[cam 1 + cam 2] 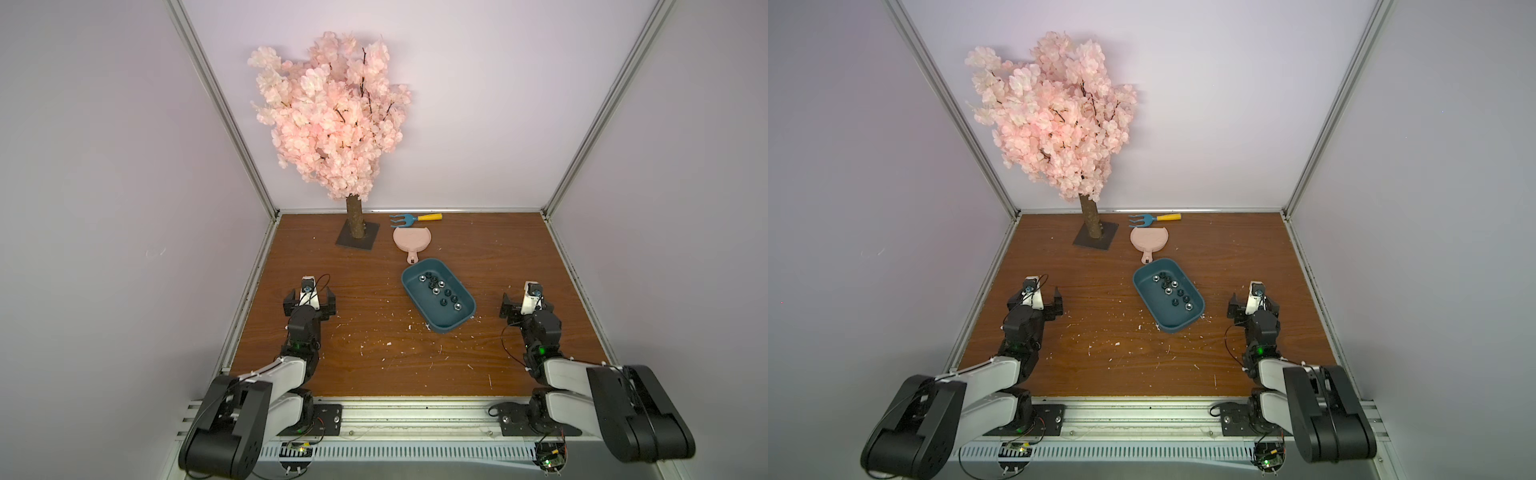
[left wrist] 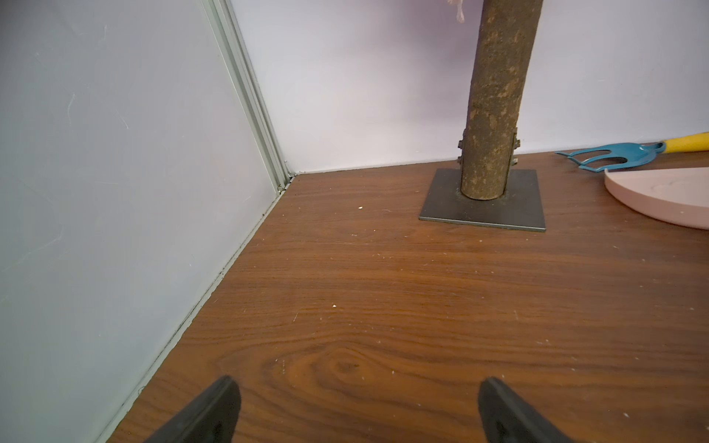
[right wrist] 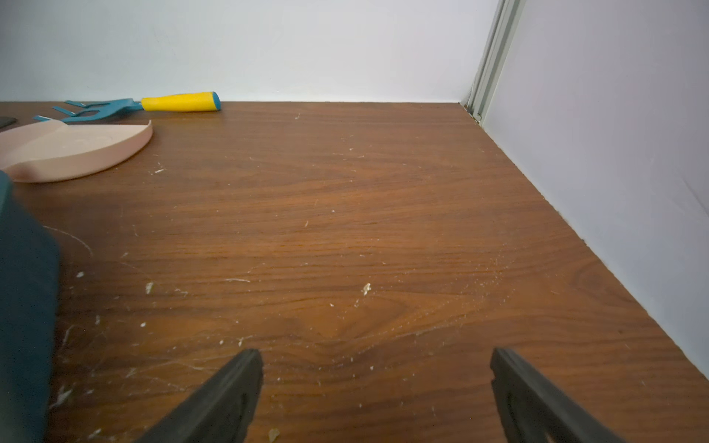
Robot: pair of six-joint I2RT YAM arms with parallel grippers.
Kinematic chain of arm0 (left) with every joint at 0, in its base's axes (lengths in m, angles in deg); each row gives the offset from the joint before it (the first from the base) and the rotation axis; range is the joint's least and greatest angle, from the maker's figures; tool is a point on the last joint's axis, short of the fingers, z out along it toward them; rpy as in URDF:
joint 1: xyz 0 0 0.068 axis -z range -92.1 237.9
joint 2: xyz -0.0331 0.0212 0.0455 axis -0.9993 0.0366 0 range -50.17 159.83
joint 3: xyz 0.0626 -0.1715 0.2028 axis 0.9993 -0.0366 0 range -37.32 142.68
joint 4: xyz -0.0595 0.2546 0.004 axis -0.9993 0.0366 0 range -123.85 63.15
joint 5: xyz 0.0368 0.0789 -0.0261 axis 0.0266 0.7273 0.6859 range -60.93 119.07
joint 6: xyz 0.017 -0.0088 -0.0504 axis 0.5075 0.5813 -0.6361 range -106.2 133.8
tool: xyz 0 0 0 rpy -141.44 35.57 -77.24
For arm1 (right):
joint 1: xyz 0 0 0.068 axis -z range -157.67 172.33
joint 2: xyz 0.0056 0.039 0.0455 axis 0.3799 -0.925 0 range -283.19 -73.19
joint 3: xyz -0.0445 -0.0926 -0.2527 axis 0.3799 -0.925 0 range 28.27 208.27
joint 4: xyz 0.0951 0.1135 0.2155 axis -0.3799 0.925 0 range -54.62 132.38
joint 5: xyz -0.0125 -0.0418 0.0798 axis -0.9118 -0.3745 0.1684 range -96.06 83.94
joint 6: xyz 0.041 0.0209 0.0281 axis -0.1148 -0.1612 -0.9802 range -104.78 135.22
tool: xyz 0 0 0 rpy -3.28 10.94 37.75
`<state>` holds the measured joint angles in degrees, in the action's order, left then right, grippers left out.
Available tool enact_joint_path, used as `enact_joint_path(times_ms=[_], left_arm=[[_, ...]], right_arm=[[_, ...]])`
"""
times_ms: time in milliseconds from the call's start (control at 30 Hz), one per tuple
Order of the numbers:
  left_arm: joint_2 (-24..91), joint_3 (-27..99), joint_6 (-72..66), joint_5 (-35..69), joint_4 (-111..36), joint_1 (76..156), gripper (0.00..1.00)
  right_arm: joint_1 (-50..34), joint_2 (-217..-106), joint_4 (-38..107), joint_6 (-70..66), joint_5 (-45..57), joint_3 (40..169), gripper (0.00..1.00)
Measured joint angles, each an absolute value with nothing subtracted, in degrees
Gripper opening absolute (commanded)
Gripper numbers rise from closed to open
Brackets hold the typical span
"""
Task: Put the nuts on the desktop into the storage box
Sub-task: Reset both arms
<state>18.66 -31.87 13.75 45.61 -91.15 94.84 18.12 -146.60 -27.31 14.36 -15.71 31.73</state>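
Note:
The teal storage box (image 1: 448,321) (image 1: 1178,323) sits slightly right of the middle of the brown desktop (image 1: 374,357) (image 1: 1121,357). Several black and silver nuts (image 1: 436,289) (image 1: 1169,289) lie inside it. Only white flecks show on the board around it. My left gripper (image 1: 310,295) (image 1: 1036,297) (image 2: 357,380) hovers open near the left wall, with nothing between its fingers. My right gripper (image 1: 527,301) (image 1: 1253,302) (image 3: 376,352) is open and empty to the right of the box, whose wall (image 3: 23,307) shows in the right wrist view.
A pink blossom tree (image 1: 332,112) stands on a dark square base (image 1: 358,242) at the back. A pink dustpan (image 1: 412,240) and a blue rake with a yellow handle (image 1: 415,219) lie behind the box. Walls close in three sides.

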Motion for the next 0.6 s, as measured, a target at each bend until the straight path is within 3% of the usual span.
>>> enact_joint_path(times_ms=[267,600], left_arm=[[31.97,-28.24,13.79,44.27,-103.38,94.12,1.0],[38.95,-27.78,12.79,40.47,-111.3,90.76,1.0]], right_arm=[[18.27,-160.87,-40.43,16.74,-10.72,36.48,0.99],[18.34,-161.72,-40.91,17.0,-11.75,38.09,0.99]])
